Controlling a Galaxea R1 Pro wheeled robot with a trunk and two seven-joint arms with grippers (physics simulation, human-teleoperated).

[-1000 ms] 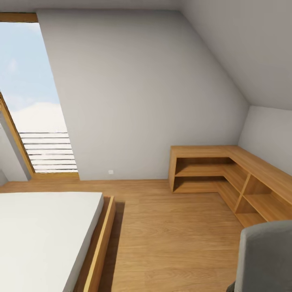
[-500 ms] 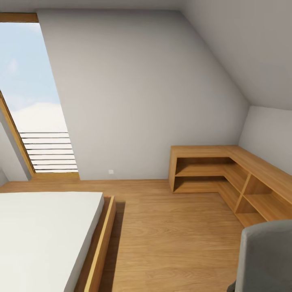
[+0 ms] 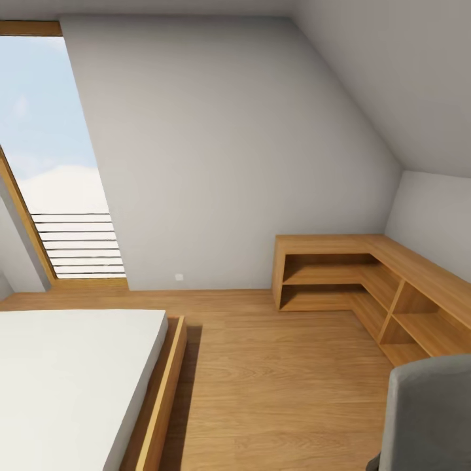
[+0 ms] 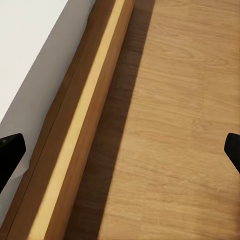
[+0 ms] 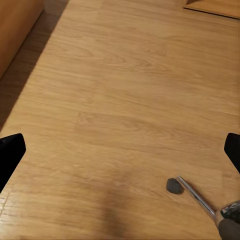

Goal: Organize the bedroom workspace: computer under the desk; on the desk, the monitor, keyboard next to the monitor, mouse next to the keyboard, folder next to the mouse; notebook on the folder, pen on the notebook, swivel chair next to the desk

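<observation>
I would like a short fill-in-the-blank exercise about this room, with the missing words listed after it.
1. The bed has a ____ mattress.
2. The corner shelf unit is made of ____.
3. The swivel chair has a back of ____ colour.
4. The left gripper hangs with its fingers wide ____ above the floor.

Missing words: white; wood; grey; open
</observation>
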